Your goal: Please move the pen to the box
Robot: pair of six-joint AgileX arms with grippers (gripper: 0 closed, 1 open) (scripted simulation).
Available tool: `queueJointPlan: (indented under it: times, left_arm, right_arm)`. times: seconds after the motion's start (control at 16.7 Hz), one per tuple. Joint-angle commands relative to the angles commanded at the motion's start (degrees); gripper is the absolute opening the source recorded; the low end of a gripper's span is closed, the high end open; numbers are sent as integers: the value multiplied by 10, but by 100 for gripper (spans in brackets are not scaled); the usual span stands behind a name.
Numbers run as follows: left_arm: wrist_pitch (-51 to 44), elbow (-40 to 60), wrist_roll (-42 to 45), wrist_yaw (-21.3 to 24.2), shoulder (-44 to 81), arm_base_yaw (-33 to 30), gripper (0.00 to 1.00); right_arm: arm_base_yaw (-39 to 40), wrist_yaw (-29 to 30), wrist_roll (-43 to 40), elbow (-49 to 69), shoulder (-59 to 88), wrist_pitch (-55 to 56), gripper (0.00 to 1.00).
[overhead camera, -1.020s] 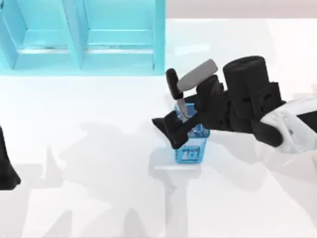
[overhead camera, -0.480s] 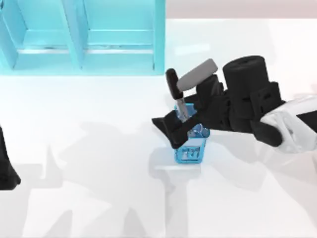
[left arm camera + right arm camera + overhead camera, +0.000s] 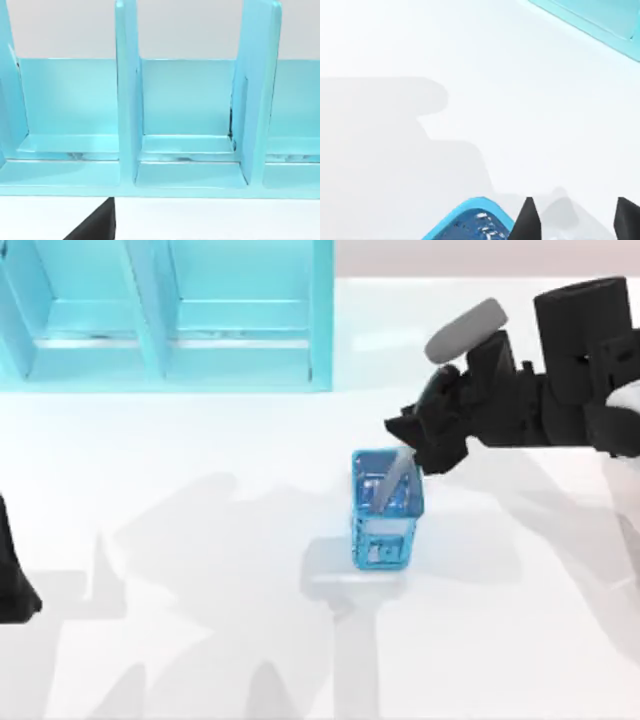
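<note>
Now one pen [image 3: 397, 472] stands in the one blue mesh holder [image 3: 384, 530] on the worktop [image 3: 200, 570], its long axis tilted, top end leaning up-right. Since a second ago, the right gripper [image 3: 405, 432] has let go and pulled back up-right, jaws apart. Left arm [image 3: 12, 570] parked at left edge.

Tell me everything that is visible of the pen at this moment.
The pen is a slim, smooth silvery-grey barrel leaning inside the blue mesh holder near the table's middle. Its upper end tilts toward the open right gripper, which hides the cap; whether they touch cannot be told.
</note>
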Motion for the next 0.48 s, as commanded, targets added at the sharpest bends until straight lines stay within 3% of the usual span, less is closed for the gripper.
queueJointPlan:
  times: [0.24,0.48]
  left_arm:
    - [0,0,0,0,0,0,100]
    - [0,0,0,0,0,0,100]
  right_arm:
    - [-84,-70,-62,42,-93,-174,0]
    - [-145,-117,-101,63,-157,-266,0]
